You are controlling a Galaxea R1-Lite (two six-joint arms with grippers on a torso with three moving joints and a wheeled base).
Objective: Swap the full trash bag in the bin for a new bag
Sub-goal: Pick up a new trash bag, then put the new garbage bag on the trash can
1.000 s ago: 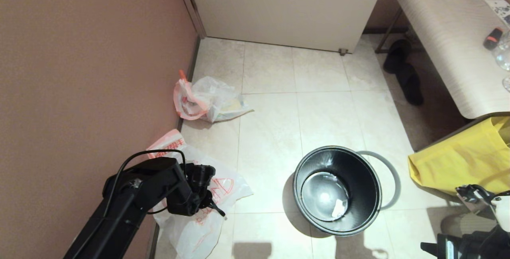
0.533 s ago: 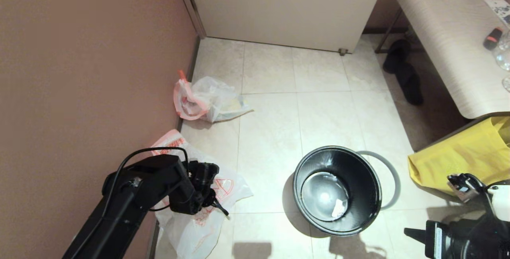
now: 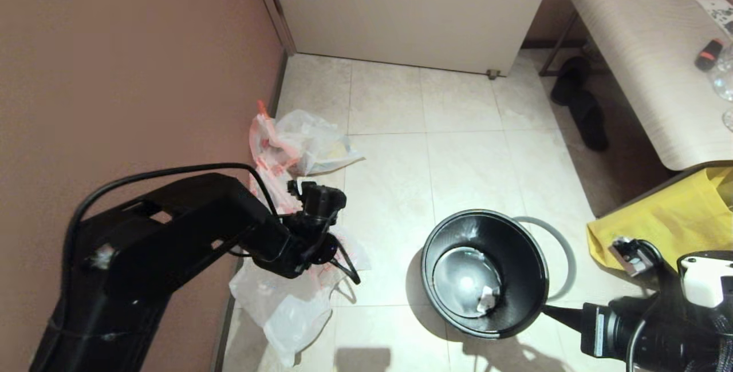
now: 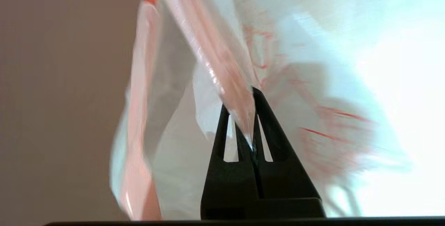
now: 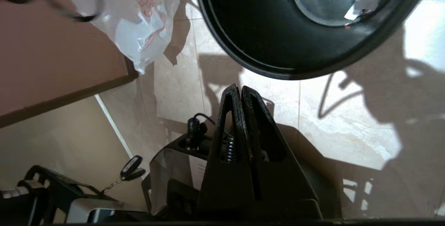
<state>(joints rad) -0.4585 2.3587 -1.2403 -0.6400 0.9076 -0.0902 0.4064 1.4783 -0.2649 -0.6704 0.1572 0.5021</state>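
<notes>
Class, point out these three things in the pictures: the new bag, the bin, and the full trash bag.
new bag (image 3: 286,317), head view, on its lower hanging part.
bin (image 3: 504,240), head view, on its black inner wall.
full trash bag (image 3: 312,143), head view, on its crumpled white body.

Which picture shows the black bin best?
The head view: the whole bin stands on the floor, its inside showing. The right wrist view shows only part of it. The left wrist view shows none of it.
</notes>
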